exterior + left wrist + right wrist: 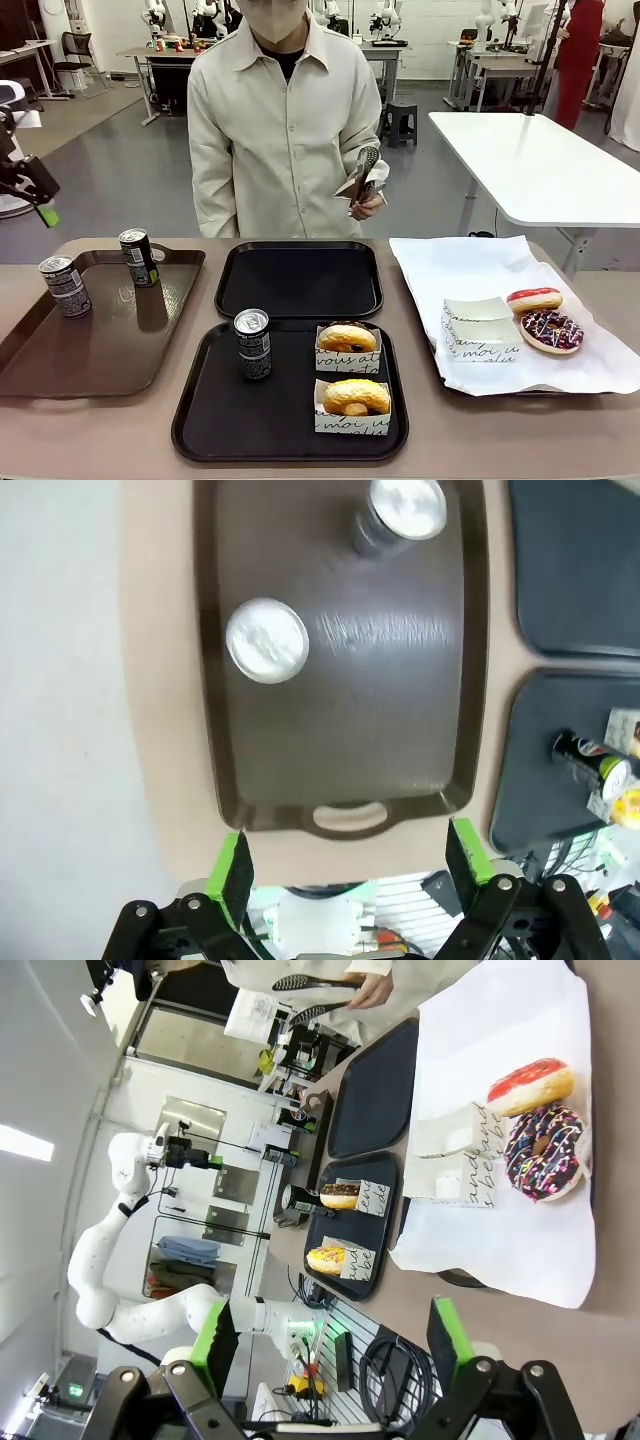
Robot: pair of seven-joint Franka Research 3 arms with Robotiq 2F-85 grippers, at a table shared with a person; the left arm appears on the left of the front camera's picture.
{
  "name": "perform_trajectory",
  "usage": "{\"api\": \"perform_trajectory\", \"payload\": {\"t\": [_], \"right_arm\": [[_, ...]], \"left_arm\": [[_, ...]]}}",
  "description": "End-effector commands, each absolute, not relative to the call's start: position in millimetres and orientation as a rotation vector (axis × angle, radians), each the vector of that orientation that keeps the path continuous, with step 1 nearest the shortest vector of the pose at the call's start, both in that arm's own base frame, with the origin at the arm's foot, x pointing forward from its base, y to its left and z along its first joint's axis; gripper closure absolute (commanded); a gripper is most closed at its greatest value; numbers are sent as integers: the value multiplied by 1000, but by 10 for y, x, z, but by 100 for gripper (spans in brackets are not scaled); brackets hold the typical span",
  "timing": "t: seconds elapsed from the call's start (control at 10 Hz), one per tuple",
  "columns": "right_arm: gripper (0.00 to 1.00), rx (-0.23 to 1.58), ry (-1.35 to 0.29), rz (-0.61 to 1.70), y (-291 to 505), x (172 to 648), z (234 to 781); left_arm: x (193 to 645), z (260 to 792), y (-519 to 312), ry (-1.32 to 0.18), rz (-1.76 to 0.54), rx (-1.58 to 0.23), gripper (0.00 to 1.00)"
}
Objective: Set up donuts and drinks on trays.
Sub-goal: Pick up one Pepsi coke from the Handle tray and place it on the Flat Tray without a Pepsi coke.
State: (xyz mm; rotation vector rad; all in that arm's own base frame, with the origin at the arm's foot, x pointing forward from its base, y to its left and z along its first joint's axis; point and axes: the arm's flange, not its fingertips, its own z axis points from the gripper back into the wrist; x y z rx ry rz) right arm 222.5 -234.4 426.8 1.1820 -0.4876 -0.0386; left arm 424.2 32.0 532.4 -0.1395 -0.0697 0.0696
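Bench (100,430), tan top, carrying four trays, one of them under a paper sheet.

Black rectangular plastic trays with raised rims: two, in the middle of the bench. Far black tray (298,280), toward the far edge: bare. Near black tray (215,410), at the near edge: loaded, see below.

Brown tray with cut-out handles (80,350): one, at the left end of the bench, set square to the bench.

Slim dark cans with silver tops and white print: three, all upright.
- First can (66,286), on the brown tray, by its left rim.
- Second can (138,257), on the brown tray, by its far rim.
- Third can (253,343), on the near black tray, left of the donuts.

Ring donuts: four.
- One chocolate-topped donut and one yellow-glazed donut, each in a white paper holder with black script, on the right half of the near black tray: one farther (347,337), one nearer (355,396).
- Pink-iced donut (534,299) and purple-sprinkled dark donut (551,330), touching, unboxed, on the white paper sheet (470,265) at the right end of the bench.

Empty white paper holders (478,328): two, on the sheet just left of those two donuts.

Metal tongs (365,170): one pair, in the person's hand (368,207) at the far edge.

Robot's left hand (350,858): released, green pads spread wide, grasping nothing, above the handle end of the brown tray.

Robot's right hand (328,1332): released, pads wide apart, grasping nothing, off the right end of the bench.
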Motion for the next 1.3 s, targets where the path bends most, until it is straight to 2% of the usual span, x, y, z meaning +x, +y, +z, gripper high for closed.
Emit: {"api": "perform_trajectory", "payload": {"t": [0.0, 0.1, 0.2, 0.7, 0.9, 1.2], "right_arm": [[0, 1201, -518, -30, -2352, 2252, 4271], [0, 1201, -518, -30, -2352, 2252, 4271], [0, 1201, -518, -30, -2352, 2252, 4271], [0, 1201, -518, -30, -2352, 2252, 4271], [0, 1201, -518, -30, -2352, 2252, 4271], [0, 1201, -518, -30, -2352, 2252, 4271]], "left_arm": [[4435, 5251, 368, -123, 99, -147, 0], [4361, 5245, 341, -135, 154, -214, 0], [4345, 5290, 414, -92, 90, -142, 0], [4375, 5262, 390, -97, 102, -163, 0], [4804, 5059, 381, -30, 61, -119, 0], [4988, 4706, 387, 1, 79, -63, 0]]}}
